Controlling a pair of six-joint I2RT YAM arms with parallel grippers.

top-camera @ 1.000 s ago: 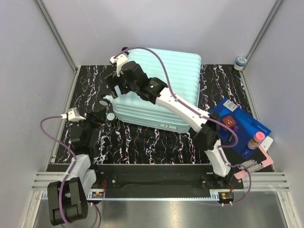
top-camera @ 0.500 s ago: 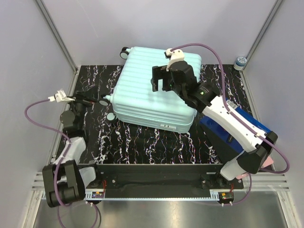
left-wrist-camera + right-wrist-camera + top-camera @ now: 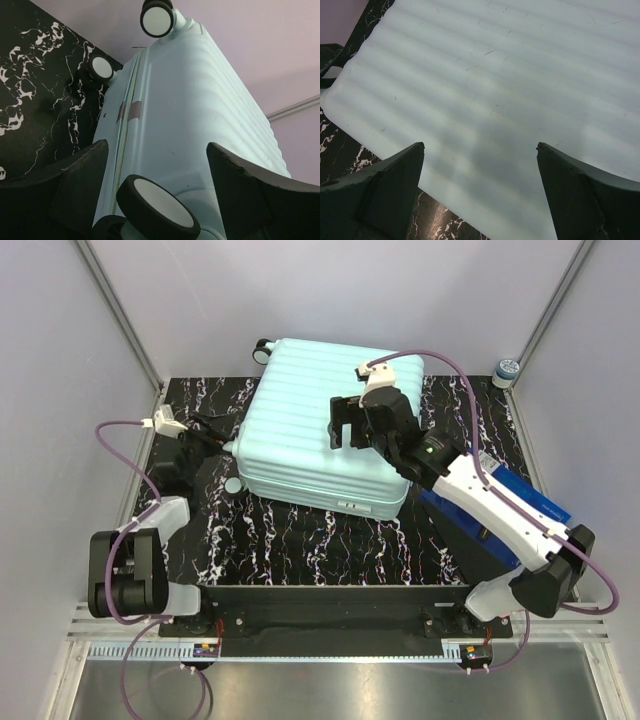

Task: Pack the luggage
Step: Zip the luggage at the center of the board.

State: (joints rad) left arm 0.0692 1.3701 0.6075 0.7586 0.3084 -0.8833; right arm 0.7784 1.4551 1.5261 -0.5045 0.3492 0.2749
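The luggage [image 3: 290, 430] lies shut and flat on the bench [image 3: 300, 530], toward the far edge and about midway between left and right edges, ribbed shell up, wheels [image 3: 159, 212] facing the left edge. It looks stiff, bulky and smooth, likely too wide and slick to pinch across the shell; the zip seam [image 3: 125, 145] or the wheel end seems the better hold for opening it. The left hand [image 3: 207, 435] reaches in low from the left edge, fingers spread wide toward the wheel end, gripping nothing. The right hand [image 3: 345, 425] hovers over the shell top, angled down, fingers parted and empty
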